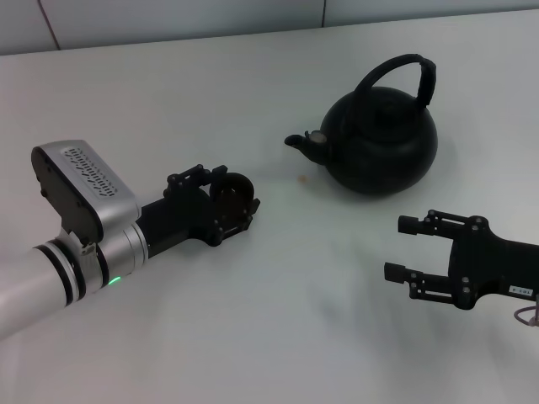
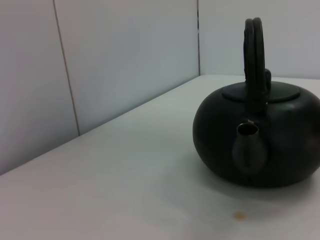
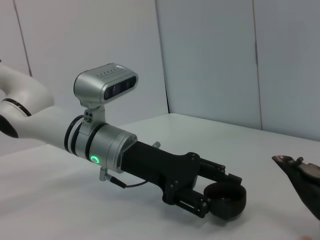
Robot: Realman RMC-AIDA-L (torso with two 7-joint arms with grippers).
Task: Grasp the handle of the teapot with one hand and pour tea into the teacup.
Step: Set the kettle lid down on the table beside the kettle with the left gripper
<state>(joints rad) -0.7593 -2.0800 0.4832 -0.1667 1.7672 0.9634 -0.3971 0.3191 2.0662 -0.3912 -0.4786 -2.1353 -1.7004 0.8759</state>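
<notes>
The matte-black teapot (image 1: 383, 145) stands at the back right of the table, its spout (image 1: 301, 144) pointing towards my left side. Its arched handle (image 1: 402, 66) stands upright over the lid. The left wrist view faces the teapot (image 2: 285, 145) spout-on, with the handle (image 2: 254, 55) edge-on. My left gripper (image 1: 238, 190) lies low on the table, left of the spout, shut around the small black teacup (image 1: 232, 192); the right wrist view shows the teacup (image 3: 231, 201) between its fingers (image 3: 200, 207). My right gripper (image 1: 396, 248) is open and empty, in front of the teapot and apart from it.
A small orange spot (image 1: 301, 178) marks the white table (image 1: 278, 320) just in front of the spout. Grey wall panels (image 2: 125, 60) rise behind the table's far edge.
</notes>
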